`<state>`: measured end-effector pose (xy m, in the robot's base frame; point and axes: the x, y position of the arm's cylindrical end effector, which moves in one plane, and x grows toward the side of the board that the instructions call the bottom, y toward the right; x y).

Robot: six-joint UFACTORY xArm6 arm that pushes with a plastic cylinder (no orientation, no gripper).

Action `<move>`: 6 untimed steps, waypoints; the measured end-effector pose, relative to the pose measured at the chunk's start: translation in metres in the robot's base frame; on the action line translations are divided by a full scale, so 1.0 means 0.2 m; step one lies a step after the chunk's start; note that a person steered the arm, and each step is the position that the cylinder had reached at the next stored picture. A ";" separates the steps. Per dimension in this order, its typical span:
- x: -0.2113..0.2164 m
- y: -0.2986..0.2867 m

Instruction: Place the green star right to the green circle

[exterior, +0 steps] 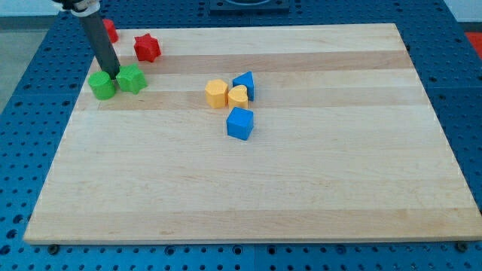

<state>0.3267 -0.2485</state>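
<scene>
The green circle (102,85) lies near the board's upper left. The green star (132,78) lies just to its right, almost touching it. My tip (114,74) sits between the two green blocks, at their upper edges, touching or nearly touching both. The dark rod slants up toward the view's top left.
A red star (147,47) lies above the green star. A red block (110,30) is partly hidden behind the rod. Near the middle lie a yellow hexagon (216,93), a yellow heart (238,97), a blue triangle (245,83) and a blue block (240,123). The wooden board (301,188) lies on a blue perforated table.
</scene>
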 end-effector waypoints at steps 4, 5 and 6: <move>0.03 0.00; -0.05 0.00; -0.10 0.00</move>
<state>0.3062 -0.2485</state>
